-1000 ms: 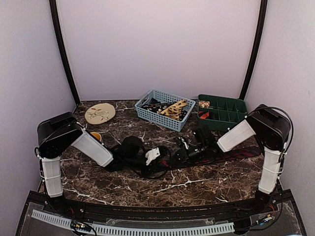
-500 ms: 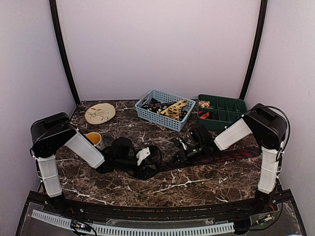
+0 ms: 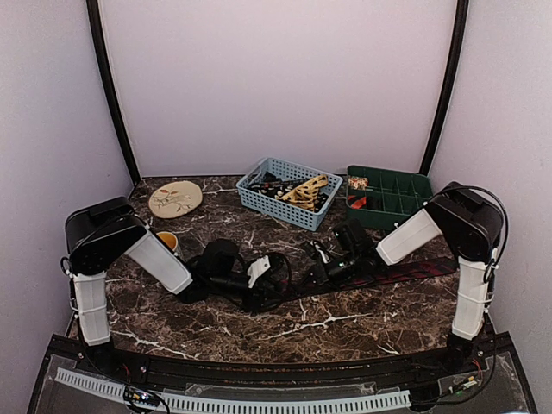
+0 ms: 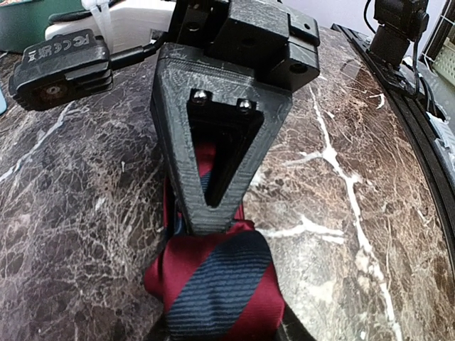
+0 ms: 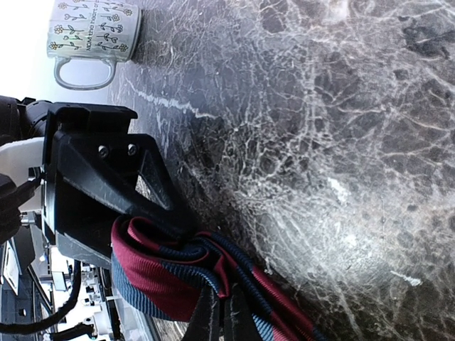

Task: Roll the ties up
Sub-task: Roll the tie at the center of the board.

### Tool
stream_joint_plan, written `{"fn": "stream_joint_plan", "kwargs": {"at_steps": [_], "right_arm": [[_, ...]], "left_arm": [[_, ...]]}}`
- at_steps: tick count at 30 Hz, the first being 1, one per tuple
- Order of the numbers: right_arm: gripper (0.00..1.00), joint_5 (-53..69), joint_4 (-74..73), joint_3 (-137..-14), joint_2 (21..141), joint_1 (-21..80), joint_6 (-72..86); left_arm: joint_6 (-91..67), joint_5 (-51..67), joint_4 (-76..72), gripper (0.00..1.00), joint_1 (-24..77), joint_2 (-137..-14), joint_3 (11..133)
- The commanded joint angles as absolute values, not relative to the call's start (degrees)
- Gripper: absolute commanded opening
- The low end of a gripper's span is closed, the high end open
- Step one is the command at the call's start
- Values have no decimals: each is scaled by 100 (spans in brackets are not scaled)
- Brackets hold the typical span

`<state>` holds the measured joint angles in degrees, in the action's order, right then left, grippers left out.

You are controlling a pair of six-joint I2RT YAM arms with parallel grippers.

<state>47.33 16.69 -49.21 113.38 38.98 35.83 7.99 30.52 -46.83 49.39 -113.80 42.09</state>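
Roll formation on a striped tie (image 4: 213,284), mid-table. One end of the tie is seen folded over itself into a loose, part-formed roll between the two grippers, resting on the marble table (image 3: 345,323). The unrolled length is laid flat toward the right, under the right arm. The right gripper (image 3: 317,267) is shown with its fingers (image 5: 208,320) pressed together, and red-and-navy cloth is pinched between them just beside the fold. The left gripper (image 3: 278,276) is placed at the opposite side of the fold, against the cloth; its fingers are part open. Other ties (image 3: 304,191) are heaped in the blue basket (image 3: 285,213) at the far edge, with a green tray (image 3: 405,211) to its right and a mug (image 5: 89,32) at the left.

Handling: the tie is judged to be light, soft and limp, with a smooth weave likely to slide on itself and on the polished stone. No stiffness is offered, so a roll is expected to spring loose unless it is held pinched. Hold is best taken across the full width of the fold, at the roll's core, while the flat length is drawn taut and straight. A grip at one edge alone is likely to yield a skewed, cone-shaped roll.
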Motion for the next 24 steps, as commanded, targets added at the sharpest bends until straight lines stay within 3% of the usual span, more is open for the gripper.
{"fn": "stream_joint_plan", "kwargs": {"at_steps": [1,11,22,24], "right_arm": [[0,4113,1237,-4673,11654,3841,3524],[0,4219,1336,-4666,11636,3850,3546],[0,4434,1491,-4678,11556,3845,3611],[9,4462,1470,-4649,11413,3763,3670]], "left_arm": [[720,3146,-4960,33,5223,-11358,4534],[1008,2559,-4487,39,5353,-12161,5238],[1742,1857,-3030,28,5353,-12138,5346],[1804,1636,-2617,25,5353,-12057,5392]]}}
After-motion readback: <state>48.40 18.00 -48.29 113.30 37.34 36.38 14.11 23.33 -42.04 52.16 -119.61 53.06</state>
